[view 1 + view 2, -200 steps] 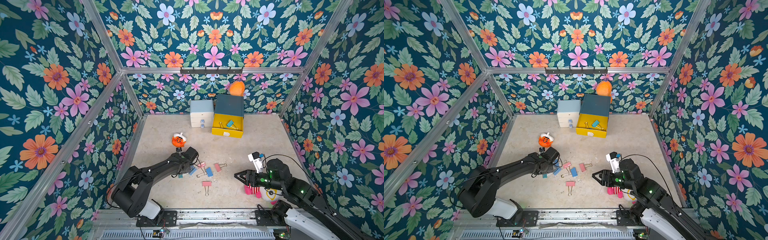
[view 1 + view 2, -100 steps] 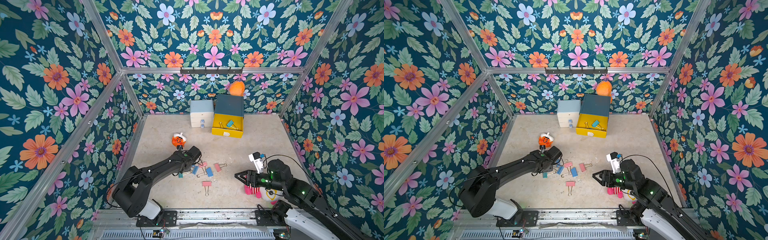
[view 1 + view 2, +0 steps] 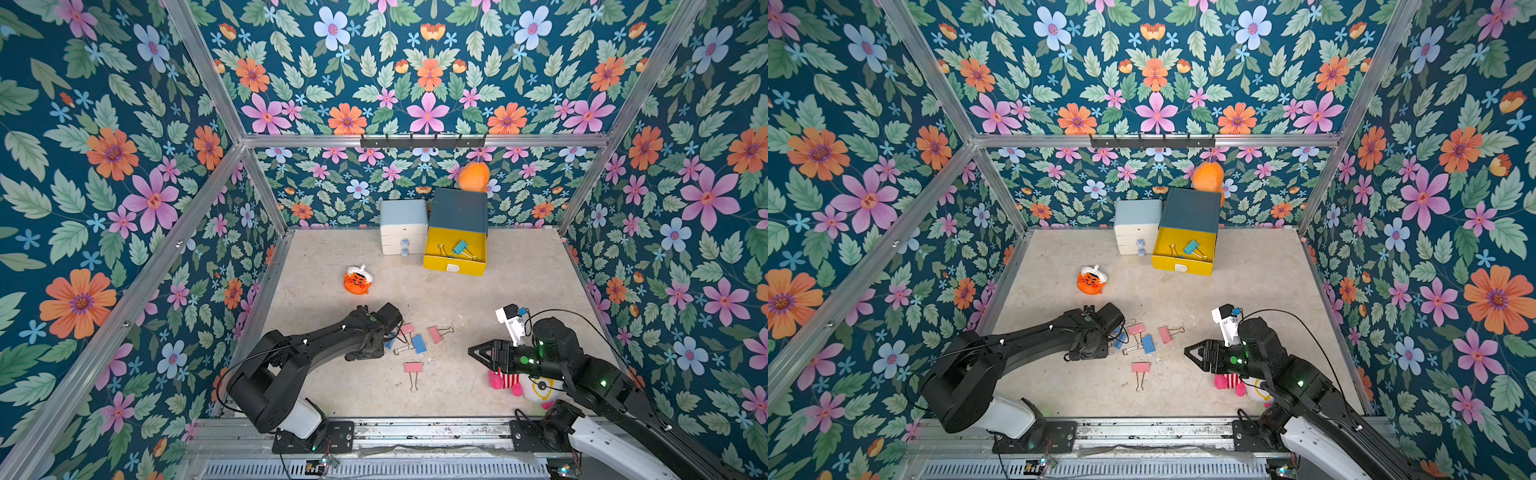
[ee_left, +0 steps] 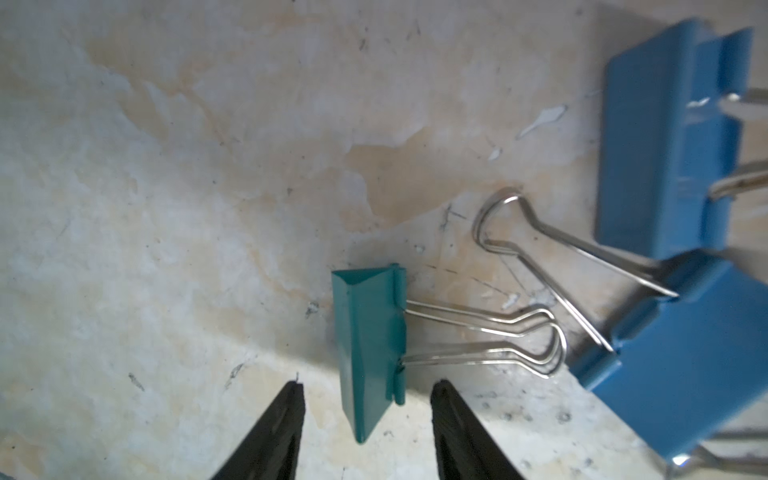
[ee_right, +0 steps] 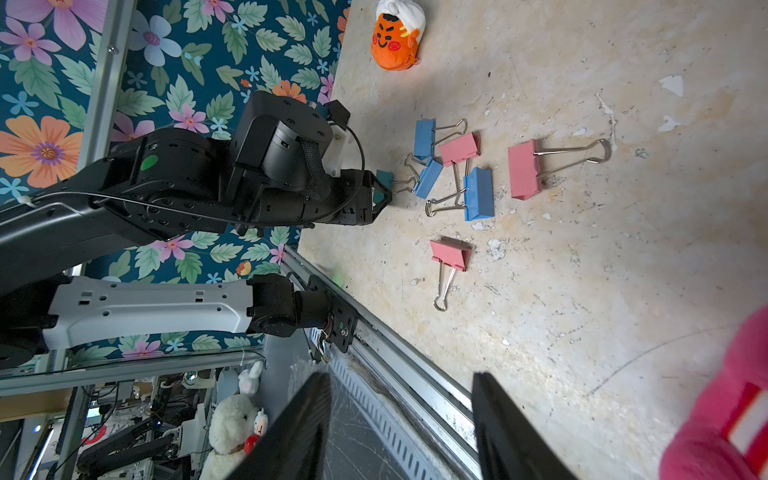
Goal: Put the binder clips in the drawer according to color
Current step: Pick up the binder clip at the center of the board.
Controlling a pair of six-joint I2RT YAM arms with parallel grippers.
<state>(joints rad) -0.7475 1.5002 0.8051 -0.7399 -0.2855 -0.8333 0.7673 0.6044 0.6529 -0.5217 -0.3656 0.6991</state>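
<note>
Nearest the front rail, the right gripper (image 5: 399, 378) hovers with its two black fingers spread and nothing between them. It is above a pink-and-white striped plush toy (image 3: 503, 380). Just beyond, a lone pink binder clip with silver wire handles (image 3: 413, 367) lies on the scuffed beige tabletop (image 3: 519, 291).

Further in sits a loose cluster of three blue binder clips (image 5: 478, 193) and two more pink clips (image 5: 524, 168), some with handles crossing. At its edge the left gripper (image 4: 369, 385) is low over the tabletop, fingers parted around a small teal binder clip (image 4: 368, 345). That clip lies flat with a gap on each side.

Past them rests a round orange plush face (image 3: 357, 281). At the back wall, beside a white and pale-blue drawer unit (image 3: 403, 216), the dark blue-grey cabinet (image 3: 458, 210) has its yellow drawer (image 3: 436, 266) pulled out. One teal-blue clip (image 3: 459, 247) lies inside.
</note>
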